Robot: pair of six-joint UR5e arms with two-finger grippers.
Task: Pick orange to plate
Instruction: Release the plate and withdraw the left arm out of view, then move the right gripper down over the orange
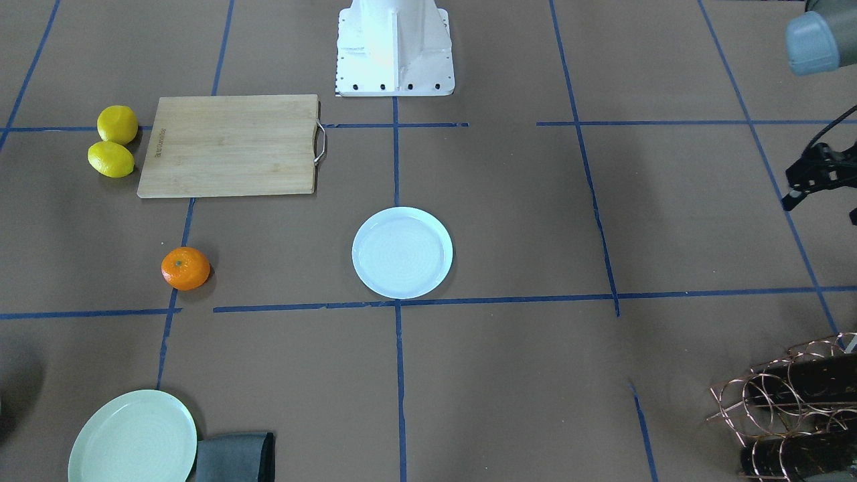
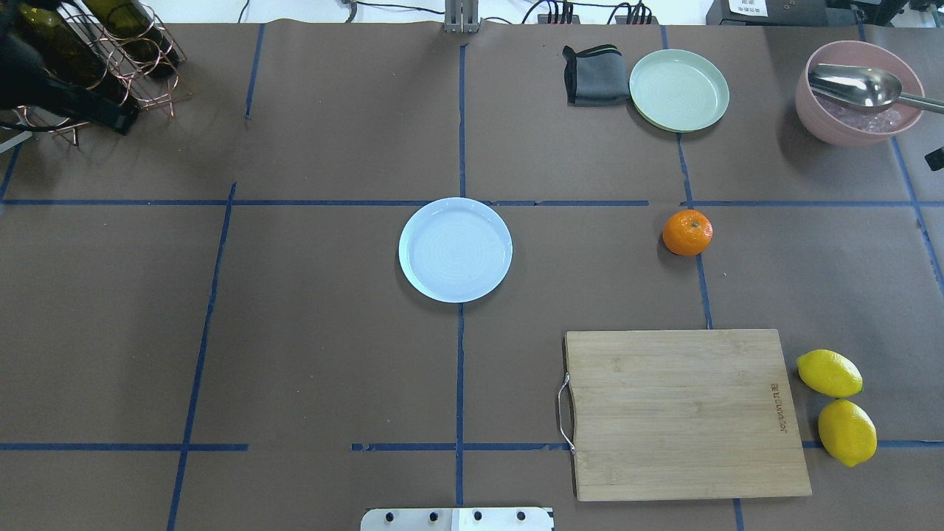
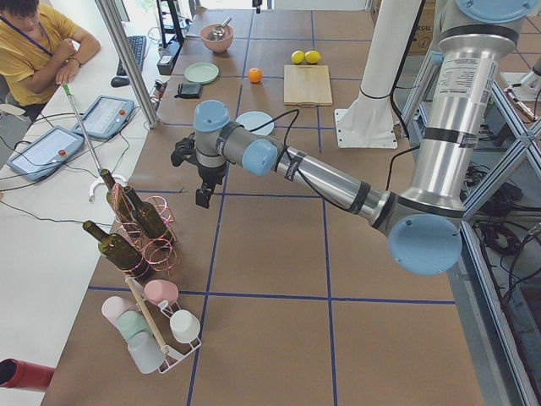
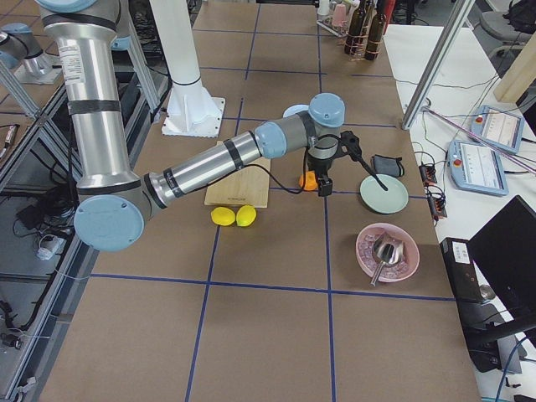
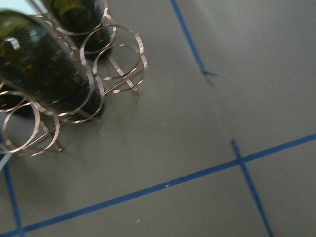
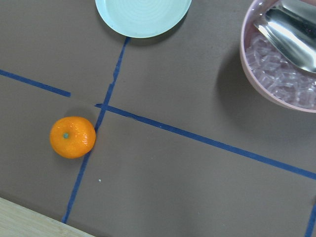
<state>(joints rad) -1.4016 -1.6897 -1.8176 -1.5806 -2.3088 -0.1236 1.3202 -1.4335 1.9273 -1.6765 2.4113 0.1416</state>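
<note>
The orange lies on a blue tape line on the table, well apart from the plate. The right gripper hangs high up, well to one side of it, touching nothing; the left gripper is near the bottle rack. Both grippers' jaws are wide open

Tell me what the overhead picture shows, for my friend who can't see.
An orange sits on a brown table, right of an empty pale blue plate. Nearer the camera lie a wooden cutting board and two lemons.
</note>
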